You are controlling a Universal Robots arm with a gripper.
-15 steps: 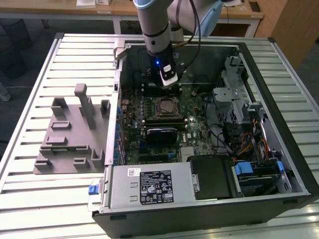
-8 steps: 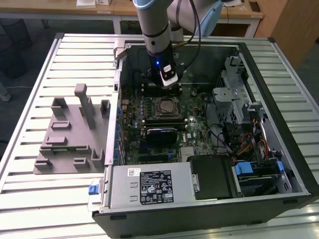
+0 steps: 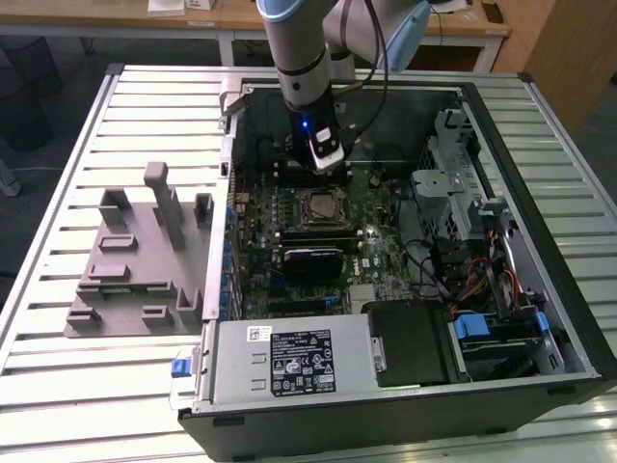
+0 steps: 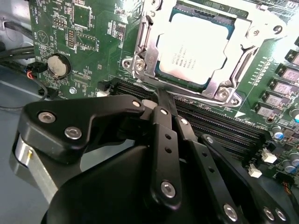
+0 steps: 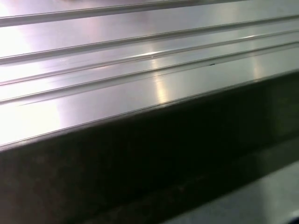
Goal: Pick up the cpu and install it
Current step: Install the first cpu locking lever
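I hang over a table (image 3: 58,386) of ribbed, silvery metal slats; the first wrist view catches those same bright ribs (image 5: 140,56) above a dark edge. Behind the table, at the far side of the room, stand pale wooden desks (image 3: 183,14), and the floor around is dark.

On the table, toward the exterior view's left, sits a grey tray (image 3: 135,265) with upright pegs. Just beside it lies the open case (image 3: 569,289), a black box with its side off. Inside it the green board (image 3: 386,207) lies flat, with a grey metal box (image 3: 289,359) at the near edge, a blue-tabbed drive bay (image 3: 492,333) and bundled cables (image 3: 477,280) toward the exterior view's right.

The cpu (image 4: 194,49) is in the socket (image 4: 142,56) on the board, its pale metal top facing up inside the metal frame; in the exterior view it shows as a small square (image 3: 319,206) in the middle of the board. A round coin cell (image 4: 58,65) sits on the board nearby.

My gripper (image 4: 161,95) hovers just by the socket's edge, above the dark memory slots (image 4: 210,121). My fingers (image 4: 163,135) are pressed together and hold nothing.
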